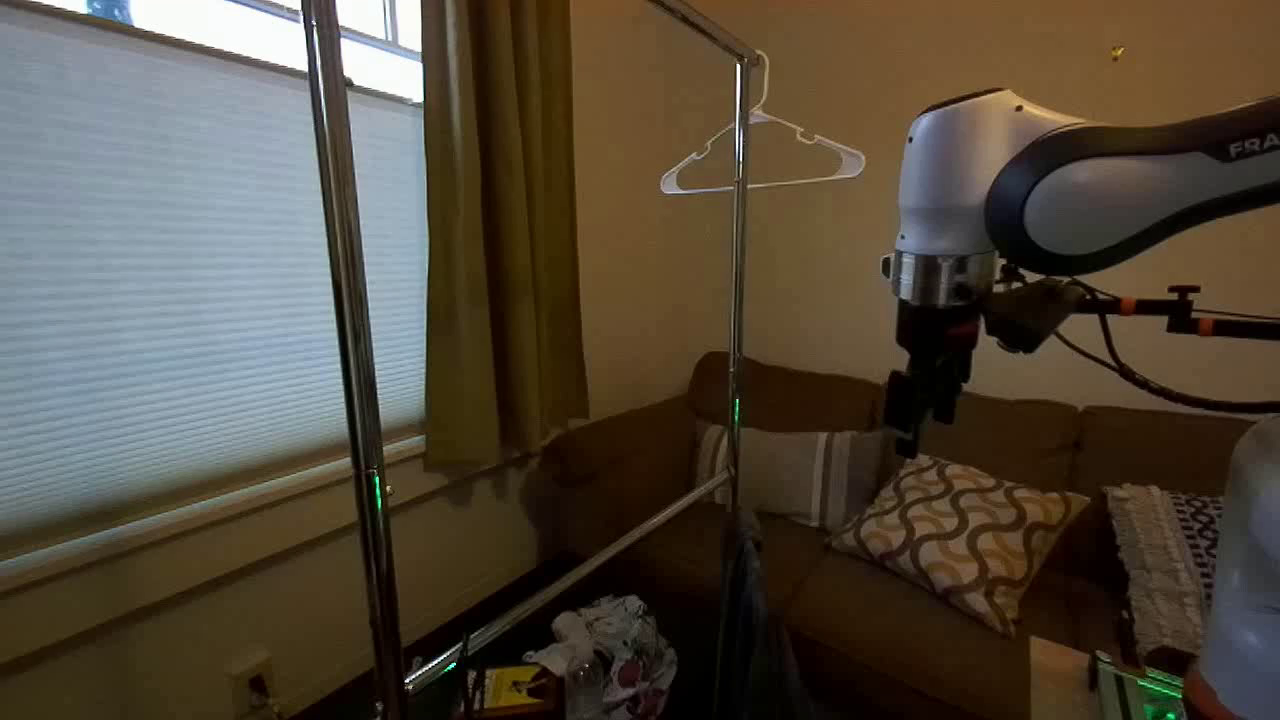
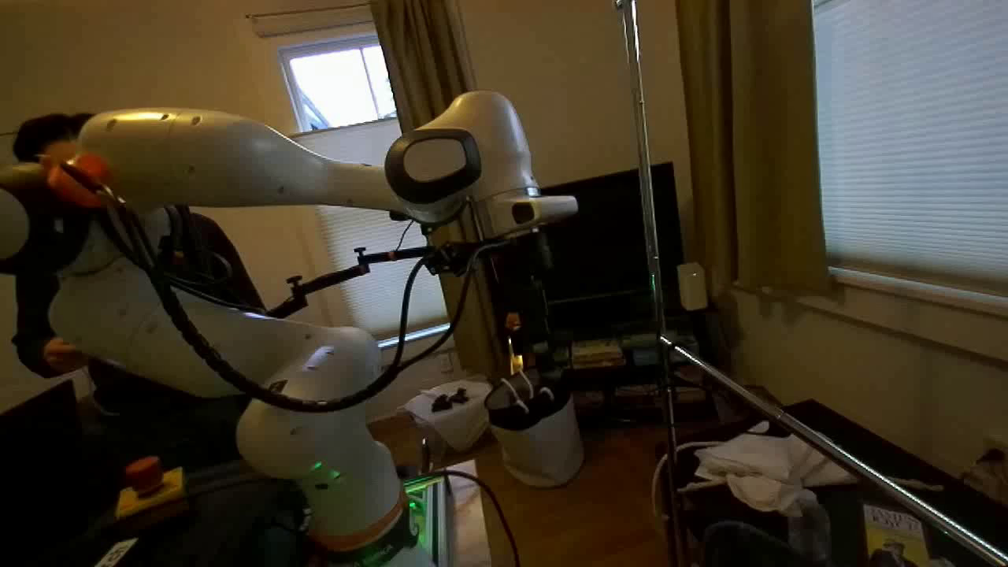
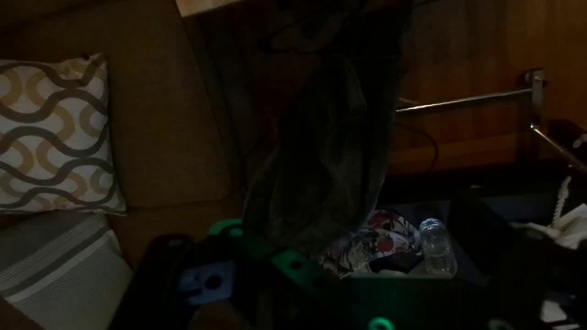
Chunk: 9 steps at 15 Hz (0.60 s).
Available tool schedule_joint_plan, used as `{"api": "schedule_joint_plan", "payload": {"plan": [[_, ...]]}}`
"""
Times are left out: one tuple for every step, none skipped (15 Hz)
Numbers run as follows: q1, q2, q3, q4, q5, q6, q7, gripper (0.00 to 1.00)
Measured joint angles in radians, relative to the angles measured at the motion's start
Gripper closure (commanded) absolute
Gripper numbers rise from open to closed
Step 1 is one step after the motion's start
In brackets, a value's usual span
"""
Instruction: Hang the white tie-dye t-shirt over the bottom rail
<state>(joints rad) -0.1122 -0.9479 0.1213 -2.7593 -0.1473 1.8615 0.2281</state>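
Observation:
A crumpled white cloth with red and dark patches (image 1: 635, 645), apparently the tie-dye t-shirt, lies low behind the rack. It also shows in the wrist view (image 3: 387, 238), partly hidden by a dark hanging garment. A plain white cloth (image 2: 764, 465) shows in an exterior view and at the wrist view's right edge. The chrome bottom rail (image 1: 590, 565) runs between the rack's posts; it also shows in an exterior view (image 2: 835, 449). My gripper (image 1: 922, 435) points down, open, with no cloth visible in it, higher than the rail and beside the rack. Its fingers are dark in the wrist view (image 3: 321, 256).
A dark garment (image 1: 755, 610) hangs by one post (image 1: 740, 300). A white hanger (image 1: 762, 180) hangs at the top. A clear bottle (image 3: 438, 247) and yellow book (image 1: 510, 688) are near the cloth. A couch with pillows (image 1: 960, 530) and a basket (image 2: 539, 441) stand nearby.

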Motion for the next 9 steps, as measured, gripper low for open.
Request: {"api": "schedule_joint_plan", "payload": {"plan": [[0.0,0.0,0.0,-0.005,0.0,0.0,0.0,0.0],[0.0,0.001,0.0,-0.009,0.0,0.0,0.0,0.0],[0.0,0.003,0.0,-0.011,0.0,0.0,0.0,0.0],[0.0,0.006,0.0,-0.011,0.0,0.0,0.0,0.0],[0.0,0.008,0.0,-0.011,0.0,0.0,0.0,0.0],[0.0,0.008,0.0,-0.011,0.0,0.0,0.0,0.0],[0.0,0.008,0.0,-0.011,0.0,0.0,0.0,0.0],[0.0,0.008,0.0,-0.011,0.0,0.0,0.0,0.0],[0.0,0.008,0.0,-0.01,0.0,0.0,0.0,0.0]]}}
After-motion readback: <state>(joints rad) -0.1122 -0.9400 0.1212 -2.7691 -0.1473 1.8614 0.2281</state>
